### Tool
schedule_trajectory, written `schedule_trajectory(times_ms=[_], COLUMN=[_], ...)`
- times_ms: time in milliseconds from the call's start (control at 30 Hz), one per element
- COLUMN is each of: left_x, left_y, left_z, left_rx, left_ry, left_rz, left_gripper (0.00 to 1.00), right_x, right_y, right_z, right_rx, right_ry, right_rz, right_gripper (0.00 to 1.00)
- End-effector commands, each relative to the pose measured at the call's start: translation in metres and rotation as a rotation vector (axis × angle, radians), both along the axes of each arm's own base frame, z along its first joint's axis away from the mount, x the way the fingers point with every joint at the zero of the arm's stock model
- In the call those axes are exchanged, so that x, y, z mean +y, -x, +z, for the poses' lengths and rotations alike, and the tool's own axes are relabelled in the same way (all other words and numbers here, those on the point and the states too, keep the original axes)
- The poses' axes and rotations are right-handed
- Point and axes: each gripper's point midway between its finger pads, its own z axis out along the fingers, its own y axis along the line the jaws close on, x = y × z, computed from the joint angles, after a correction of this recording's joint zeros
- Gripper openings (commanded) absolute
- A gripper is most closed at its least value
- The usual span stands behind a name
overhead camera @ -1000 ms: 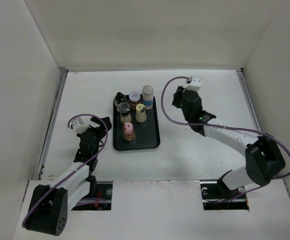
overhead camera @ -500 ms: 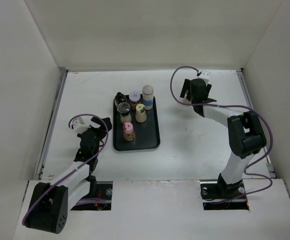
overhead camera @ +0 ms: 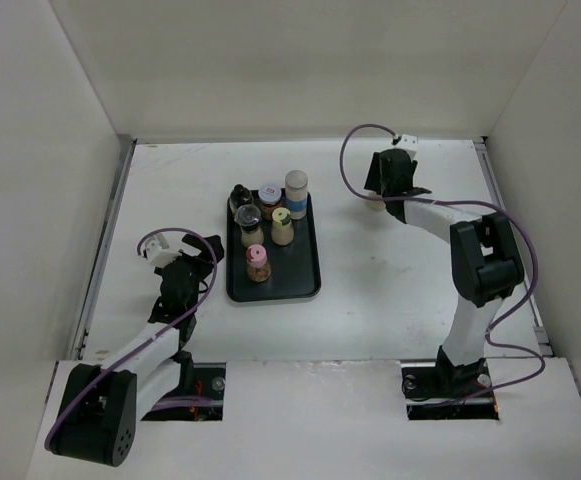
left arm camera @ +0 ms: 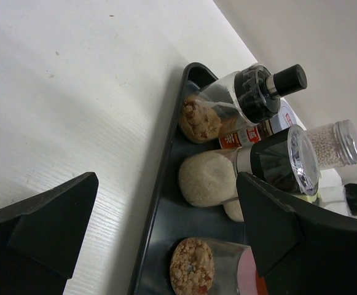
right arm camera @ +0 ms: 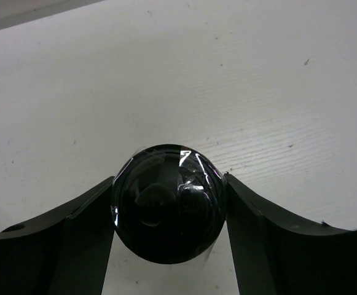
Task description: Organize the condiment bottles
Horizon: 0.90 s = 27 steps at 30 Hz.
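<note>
Top external view places the left end effector low on the white bench, just left of the black rectangular plastic tray and apart from it. In the left wrist view its two dark fingers stand wide apart with nothing between them, so it is open and faces the tray's long side.

Six condiment bottles stand upright in the tray, five of them crowded into its far half. Along the far edge, from the left, are a small clear bottle with a narrow black cap, a brown bottle with a pink-and-white lid and a tall pale-capped bottle with a blue label. Just in front of these stand a clear bottle with a dark domed cap and a tan bottle with a pale-yellow cap. A pink-capped bottle of speckled brown contents stands alone near the tray's middle. The near part of the tray is bare.

Well to the right of the tray, toward the far side of the bench, the right end effector points more level than down. In the right wrist view it is closed on a seventh bottle with a glossy round black cap, and both fingers press the cap's sides. Whether the bottle's base rests on the bench cannot be told.
</note>
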Motion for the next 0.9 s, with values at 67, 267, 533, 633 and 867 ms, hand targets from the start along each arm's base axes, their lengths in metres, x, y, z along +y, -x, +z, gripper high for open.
schedule_trajectory(times_ms=[67,267,533,633,867], left_x=[-0.002,-0.001,-0.003,-0.002,0.010], left_y=[-0.007,-0.005,-0.008,-0.009,-0.007], left_z=[0.020,0.022,0.018,0.013,0.007], left_rx=[-0.065,-0.074,-0.051,-0.035,0.001], left_ry=[0.017,0.021,0.019,0.016,0.003], left_rz=[-0.006,-0.005,-0.010,-0.009,0.033], left_gripper=[1.00,1.00,1.00,1.00,1.00], right_x=[-0.007,0.042,0.168,0.218,0.260], right_y=[0.004,0.063,0.160,0.189,0.190], right_z=[0.043,0.102,0.109,0.105,0.071], right_rx=[-0.112,-0.240,-0.224,-0.208,-0.178], right_ry=[-0.012,-0.133,-0.266,-0.284,-0.165], right_rz=[-0.039,0.066,0.407,0.536,0.595], right_gripper=[0.57,0.50,0.49,0.50,0.51])
